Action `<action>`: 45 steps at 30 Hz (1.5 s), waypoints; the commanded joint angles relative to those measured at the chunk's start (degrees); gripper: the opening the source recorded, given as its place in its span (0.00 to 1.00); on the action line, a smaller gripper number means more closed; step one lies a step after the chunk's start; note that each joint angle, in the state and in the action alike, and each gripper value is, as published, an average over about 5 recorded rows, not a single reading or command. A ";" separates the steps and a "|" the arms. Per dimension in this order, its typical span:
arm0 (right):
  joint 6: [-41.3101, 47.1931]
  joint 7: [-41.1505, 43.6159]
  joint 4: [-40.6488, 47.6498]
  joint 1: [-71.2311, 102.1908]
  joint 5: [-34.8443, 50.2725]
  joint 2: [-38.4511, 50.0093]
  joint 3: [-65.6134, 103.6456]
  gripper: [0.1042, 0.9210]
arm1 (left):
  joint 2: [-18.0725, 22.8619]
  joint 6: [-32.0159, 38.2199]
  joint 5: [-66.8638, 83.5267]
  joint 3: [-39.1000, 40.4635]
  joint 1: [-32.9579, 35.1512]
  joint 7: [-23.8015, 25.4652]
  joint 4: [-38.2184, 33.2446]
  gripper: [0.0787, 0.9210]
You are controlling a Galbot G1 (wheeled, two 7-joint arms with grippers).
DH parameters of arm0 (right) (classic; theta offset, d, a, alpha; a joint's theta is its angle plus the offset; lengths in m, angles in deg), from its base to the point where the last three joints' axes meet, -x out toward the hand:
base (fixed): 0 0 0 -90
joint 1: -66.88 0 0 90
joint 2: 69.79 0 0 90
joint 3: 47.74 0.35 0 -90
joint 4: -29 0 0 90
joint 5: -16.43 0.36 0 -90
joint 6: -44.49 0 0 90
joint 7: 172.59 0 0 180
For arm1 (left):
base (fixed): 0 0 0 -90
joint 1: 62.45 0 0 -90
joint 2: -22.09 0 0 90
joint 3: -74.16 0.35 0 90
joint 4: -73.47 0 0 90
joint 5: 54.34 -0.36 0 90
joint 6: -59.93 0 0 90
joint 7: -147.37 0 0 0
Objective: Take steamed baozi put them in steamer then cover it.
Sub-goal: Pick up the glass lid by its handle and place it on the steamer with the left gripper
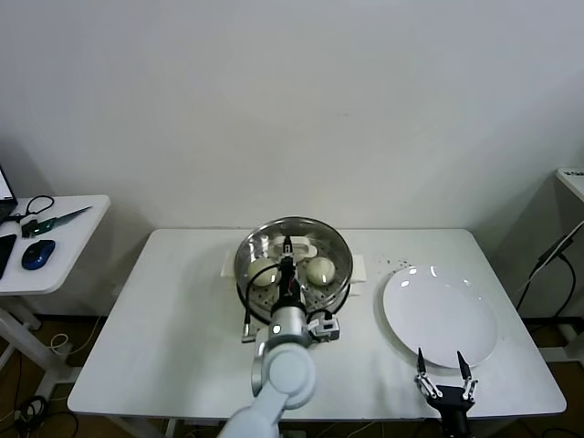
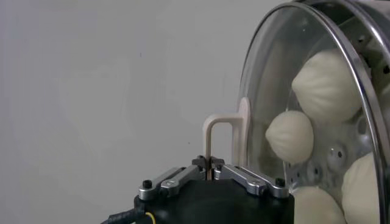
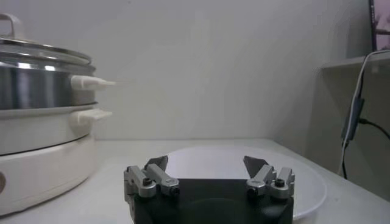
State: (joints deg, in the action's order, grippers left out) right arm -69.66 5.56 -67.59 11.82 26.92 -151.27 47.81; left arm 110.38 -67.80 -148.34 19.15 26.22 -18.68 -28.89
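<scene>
Currently the left gripper (image 1: pixel 286 248) sits over the middle of the steamer (image 1: pixel 294 260), its fingers pressed together on the cream-white handle (image 2: pixel 222 135) of the cover (image 2: pixel 304 97). In the left wrist view the two fingertips meet on the handle's thin bar with no gap showing. The cover lies flat on the steel pot, rim to rim as far as the right wrist view shows (image 3: pixel 42 52).

The steamed baozi (image 2: pixel 290 136) are inside, under the glass. From the head view only two are plain, one on each side of the arm; the arm and gripper hide the centre of the pot. The left wrist view shows parts of four buns through the glass, two of them cut off by the frame edge.

The steamer stands at the far middle of the white table (image 1: pixel 164 347). Its cream base is mostly hidden from above by the pot; the right wrist view shows it with side handles (image 3: pixel 91 114).

The right gripper (image 1: pixel 443 372) is parked at the near right edge of the table, jaws spread wide and holding nothing, just at the near rim of the white plate (image 1: pixel 442 315). The arm below it is cut off.
</scene>
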 commanded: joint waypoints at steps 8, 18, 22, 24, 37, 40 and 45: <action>-0.27 0.16 0.71 -0.39 -0.26 -0.34 -0.32 0.88 | 0.23 0.09 -0.31 0.23 0.19 -0.40 -0.27 0.05; -0.56 0.03 0.89 -0.48 -0.19 -0.26 -0.24 0.88 | 0.26 0.39 -1.04 0.10 0.34 -0.27 0.68 0.05; -0.60 0.00 0.97 -0.52 -0.22 -0.23 -0.19 0.88 | 0.34 0.42 -1.01 -0.10 0.21 -0.40 1.23 0.05; -0.60 0.01 0.95 -0.51 -0.25 -0.25 -0.20 0.88 | 0.40 0.44 -1.11 -0.28 0.06 -0.43 1.62 0.05; -0.50 0.06 0.61 -0.57 -0.50 -0.46 -0.17 0.88 | 1.29 0.60 -1.09 -0.11 0.44 -0.80 2.86 0.05; -0.32 0.22 0.42 -0.61 -0.57 -0.46 -0.12 0.88 | 1.31 0.61 -1.08 -0.24 0.26 -0.76 3.07 0.06; 0.16 0.44 -0.06 -0.65 -0.59 -0.44 0.03 0.88 | 0.75 0.78 -0.95 -0.56 0.20 -0.42 2.83 0.17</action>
State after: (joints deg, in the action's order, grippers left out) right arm -69.86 5.76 -67.29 11.22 26.34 -151.72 47.74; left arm 110.89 -67.32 -148.19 19.07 26.38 -18.40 -27.22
